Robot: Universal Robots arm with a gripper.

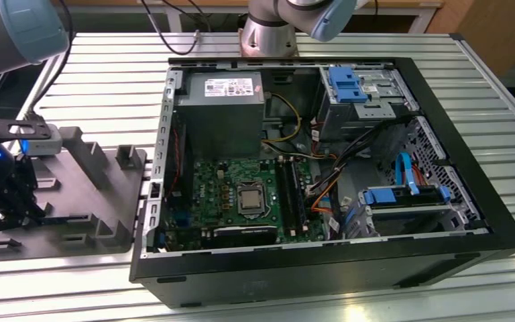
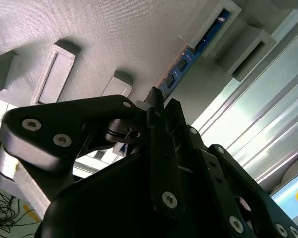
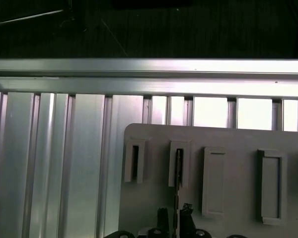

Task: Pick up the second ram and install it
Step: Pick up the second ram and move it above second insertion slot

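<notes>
Early stage: pickup not done, install not begun. The second ram (image 2: 186, 57) stands on edge in a slot of the grey holder tray (image 1: 96, 201). The tray lies on the slatted desk (image 1: 88, 60) at the exterior view's left, right beside the open PC case (image 1: 329, 272). Nothing lifted as far as shows: stick sits seated, lower edge down in its slot.

The tool (image 3: 175, 218) is low over the tray, lined up w/ the ram's length. In the first wrist view the stick runs edge-on straight into the gap btw the jaws. Jaws are narrow, one each side of the stick's near end, w/ a slim gap showing, so I'd judge it not clamped yet. Actual contact is too fine to call.

Left of the task: grip, lift out, carry over to the long black mobo slots (image 1: 290, 191) inside the case, and seat it. Whether those slots already hold a stick, can't tell
</notes>
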